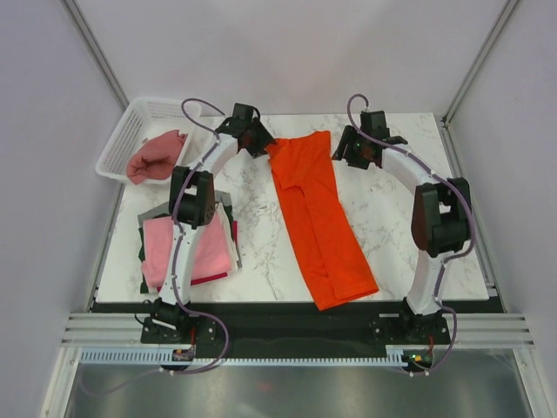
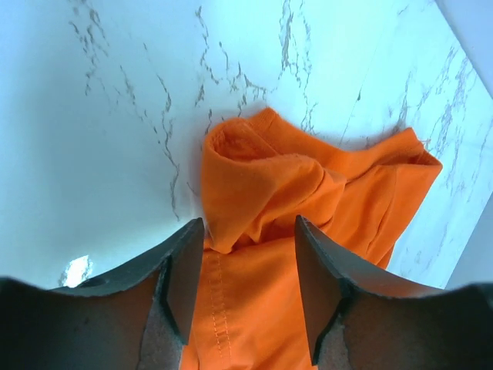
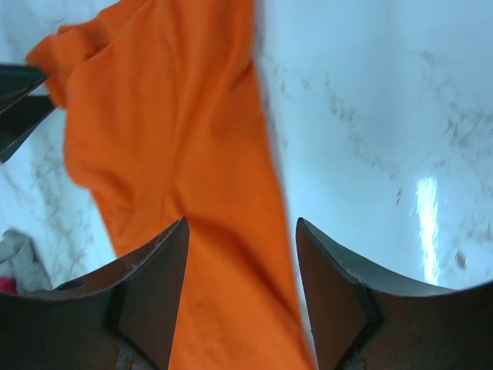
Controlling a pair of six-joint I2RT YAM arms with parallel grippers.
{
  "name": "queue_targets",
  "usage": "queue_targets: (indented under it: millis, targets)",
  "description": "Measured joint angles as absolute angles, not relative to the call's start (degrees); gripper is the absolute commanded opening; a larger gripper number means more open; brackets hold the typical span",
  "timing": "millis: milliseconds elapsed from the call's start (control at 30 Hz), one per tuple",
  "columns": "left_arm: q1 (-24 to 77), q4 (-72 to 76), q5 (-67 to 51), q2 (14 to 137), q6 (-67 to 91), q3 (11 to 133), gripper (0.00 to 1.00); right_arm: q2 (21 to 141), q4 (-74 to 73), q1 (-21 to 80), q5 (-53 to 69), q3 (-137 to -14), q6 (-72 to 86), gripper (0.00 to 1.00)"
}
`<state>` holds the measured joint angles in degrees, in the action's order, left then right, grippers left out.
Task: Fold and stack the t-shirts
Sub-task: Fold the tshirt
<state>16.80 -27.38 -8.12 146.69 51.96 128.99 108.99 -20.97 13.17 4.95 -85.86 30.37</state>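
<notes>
Found both sets of jaws apart and clamped on nothing. Saw the left gripper (image 1: pixel 258 139) poised at the far left corner of the orange t-shirt (image 1: pixel 318 218) and the right gripper (image 1: pixel 352 150) at its far right corner, the left just above the cloth, the right still well above the table.

Noted one white mesh basket (image 1: pixel 120 132) at the far left corner of the marble table (image 1: pixel 392 226), holding a crumpled dusty rose t-shirt (image 1: pixel 157 157). Could not tell whether anything lay under it. Noted a stack on the near left, beside the left arm, topped by a folded light pink t-shirt (image 1: pixel 187 248), with grey, dark and red edges showing beneath. Could not count the layers.

Traced the orange t-shirt as a long narrow strip, folded lengthwise, running from the far middle of the table towards the near edge and slanting right at the near end, close to the dark front rail. Reckoned bare marble on both sides: a narrow lane towards the pink stack, a wider stretch towards the right arm.

Made out, from the left wrist only, a rolled-over lump of orange cloth ahead of the fingers and a stitched hem between them. Picked up, from the right wrist only, the straight right edge of the cloth passing between the fingers, bare marble to its right, and the dark tips of the left gripper at the far corner. Got the basket and the stack whole from above alone.
</notes>
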Motion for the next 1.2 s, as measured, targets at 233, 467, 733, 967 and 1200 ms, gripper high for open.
queue_targets:
  millis: [233,467,733,967,1200]
  targets:
    - [16.05,-25.54,-9.21,146.78,51.92,128.99,0.41,128.03,-20.36,7.84,13.37,-101.03,27.73,0.68]
    - [15.75,-24.58,-9.76,147.59,51.55,129.01,0.29,139.98,-18.39,6.42,23.0,-113.43,28.67,0.59]
    - [14.92,-23.2,-10.96,149.45,51.75,129.75,0.05,148.42,-12.99,6.37,30.96,-120.97,33.74,0.1]
    - [12.71,-18.65,-14.74,153.18,51.75,133.21,0.27,154.69,-10.22,5.58,32.56,-128.77,38.13,0.0]
    - [11.6,-12.93,-17.06,153.29,51.72,135.5,1.0,155.68,-4.62,1.72,33.36,-129.95,42.61,0.71]
